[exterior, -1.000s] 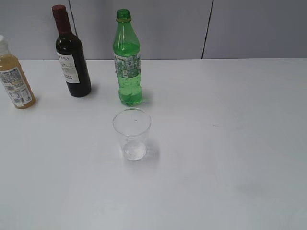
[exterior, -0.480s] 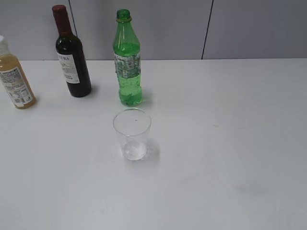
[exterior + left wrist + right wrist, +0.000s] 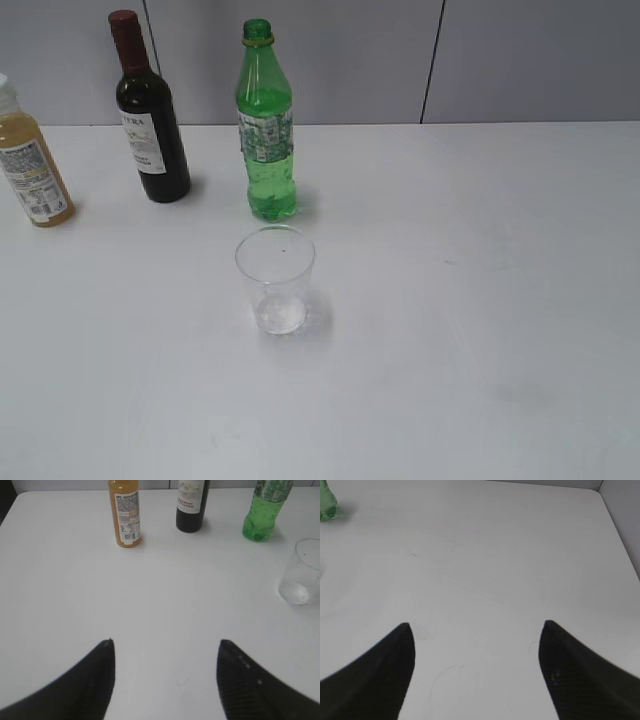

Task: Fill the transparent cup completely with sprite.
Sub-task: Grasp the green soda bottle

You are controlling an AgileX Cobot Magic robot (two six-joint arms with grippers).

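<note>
The table [image 3: 480, 300] is white and bare over most of its surface, and neither arm shows in the exterior view. Three bottles stand along its far edge. The sprite [image 3: 266, 125] is in the green bottle, which looks uncapped, with liquid up to about the label. The wine bottle [image 3: 148, 115] stands to its left and the juice bottle [image 3: 30, 160] further left.

The cup [image 3: 276, 280] is upright and empty, in front of the sprite and apart from it.

The left gripper [image 3: 165, 680] hangs above bare table with its fingers [image 3: 95, 680] spread wide and nothing between them. From there the cup [image 3: 300, 572] lies ahead and far to the right, the sprite [image 3: 262, 510] beyond it, and the juice bottle [image 3: 125, 512] almost straight ahead.

The right gripper [image 3: 475, 672] is likewise spread and empty over bare table. Only the sprite's base [image 3: 327, 507] shows, far ahead at its left.

Nothing of the task looks begun, so the risks lie ahead. The cup is thin and light; a finger brushing it while reaching for the bottle would likely knock it over. The bottle is tall and narrow, so an off-centre grasp could tip it and spill through the open neck. Squeezing hard or tilting fast could send fizzy liquid surging past the rim, and filling completely leaves little margin for foam.
</note>
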